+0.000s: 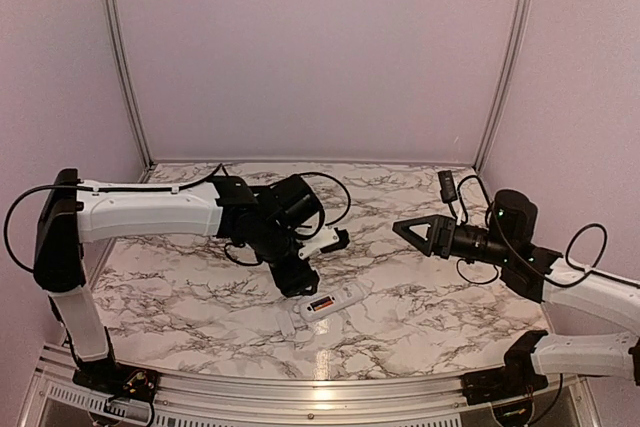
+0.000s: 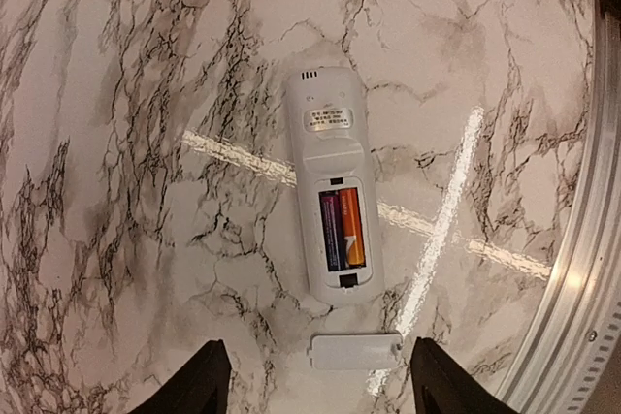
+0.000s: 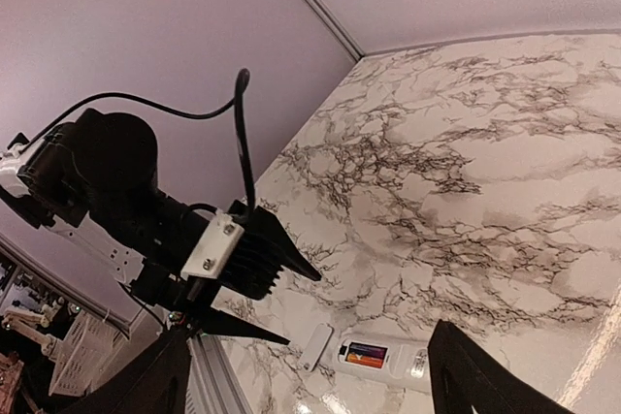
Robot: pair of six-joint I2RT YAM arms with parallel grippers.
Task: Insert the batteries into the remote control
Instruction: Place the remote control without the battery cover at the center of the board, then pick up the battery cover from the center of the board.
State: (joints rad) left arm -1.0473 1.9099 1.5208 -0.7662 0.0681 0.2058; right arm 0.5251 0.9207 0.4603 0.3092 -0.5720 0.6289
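I have the remote control (image 2: pixel 330 167) lying face down on the marble tabletop (image 2: pixel 116 143), with its battery bay open to the left wrist camera. Both batteries (image 2: pixel 342 230) sit in that bay side by side, the dark one (image 2: pixel 330 232) next to the orange one (image 2: pixel 352 228). The task's core step looks done to me. From this angle I can't be sure either cell is pressed fully against its contacts. The loose white cover (image 2: pixel 356 350) lies flat just beyond the bay end of the remote, close to it and, as far as I can see, not touching. My left gripper (image 2: pixel 318 366) hovers above that end of the remote, released and holding nothing, with its fingers spread to either side of the cover. My right gripper (image 3: pixel 309 356) is well apart from the remote, off to its right and raised, likewise spread and empty. The risk now lies in closing up. The cover is thin and lies flush, so a pinch could skate it away from the remote or flip it. If I come down off-centre, a finger could catch the rim of the bay, swing the remote or pop a cell loose. Nothing braces the remote, so pushing the cover home with one arm may simply shove the whole handset along.
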